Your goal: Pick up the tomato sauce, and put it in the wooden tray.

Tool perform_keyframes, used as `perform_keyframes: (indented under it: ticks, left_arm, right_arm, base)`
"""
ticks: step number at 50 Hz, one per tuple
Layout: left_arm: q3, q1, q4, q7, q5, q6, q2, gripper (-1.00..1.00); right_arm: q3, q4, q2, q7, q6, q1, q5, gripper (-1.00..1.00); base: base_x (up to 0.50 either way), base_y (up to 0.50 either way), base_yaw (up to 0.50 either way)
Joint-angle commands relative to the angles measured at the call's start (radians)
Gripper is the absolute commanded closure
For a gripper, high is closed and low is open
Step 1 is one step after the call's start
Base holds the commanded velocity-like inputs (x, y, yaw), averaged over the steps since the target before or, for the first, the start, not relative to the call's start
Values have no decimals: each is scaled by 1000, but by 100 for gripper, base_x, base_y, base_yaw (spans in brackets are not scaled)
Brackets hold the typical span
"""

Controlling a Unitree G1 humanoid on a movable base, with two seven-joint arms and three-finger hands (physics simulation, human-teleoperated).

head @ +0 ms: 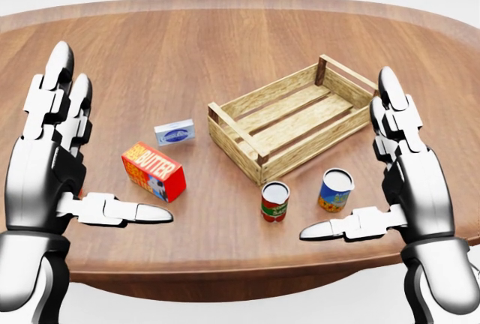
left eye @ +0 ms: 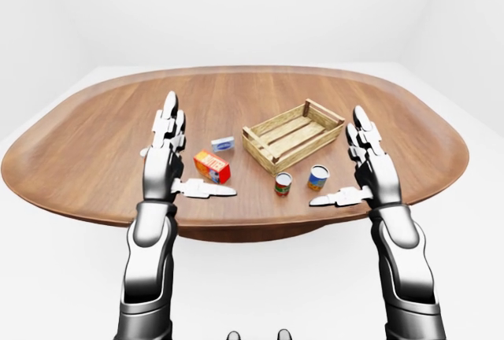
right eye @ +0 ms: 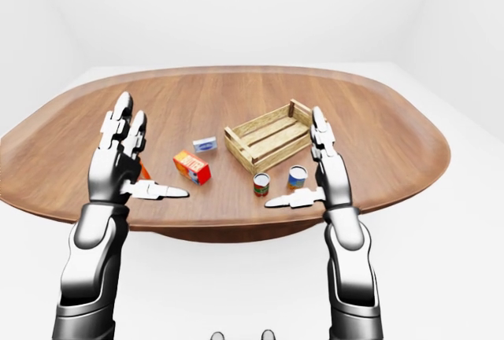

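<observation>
The tomato sauce can [head: 275, 202], with a red and green label, stands upright on the wooden table [head: 150, 54], just below the near corner of the wooden tray [head: 315, 144] in the head view. The tray holds nothing. My right hand [head: 349, 155] is open, palm inward, to the right of the can, its thumb [head: 330, 228] pointing towards it without touching. My left hand [head: 105, 144] is open at the left of the view, well apart from the can.
A second can with a blue and yellow label [head: 336, 190] stands right of the tomato sauce, close to my right thumb. A red butter box [head: 154, 172] lies by my left thumb. A small blue-white box [head: 174, 132] lies above it.
</observation>
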Motion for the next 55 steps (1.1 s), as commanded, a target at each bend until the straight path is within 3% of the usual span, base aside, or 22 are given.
perform_keyframes:
  ticks: [1,34,45,55]
  left_arm:
    - [47,-10,-41,-8,-27,0,23,-100]
    - [30,24,-102,-3,-47,0,8,-100]
    - [26,23,-94,-3,-50,0,6,-100]
    - [22,24,-99,-3,-50,0,5,-100]
  right_arm:
    - [-60,-82,-22,41,0,0,26,-100]
    - [-92,-177,-37,58,0,-4,32,-100]
    - [-108,-197,-34,50,0,-12,57,-100]
    - [-90,-193,-43,47,0,-5,20,-100]
  base:
    - [50,0,0]
    - [50,0,0]
    - [1,0,0]
    - [0,48,0]
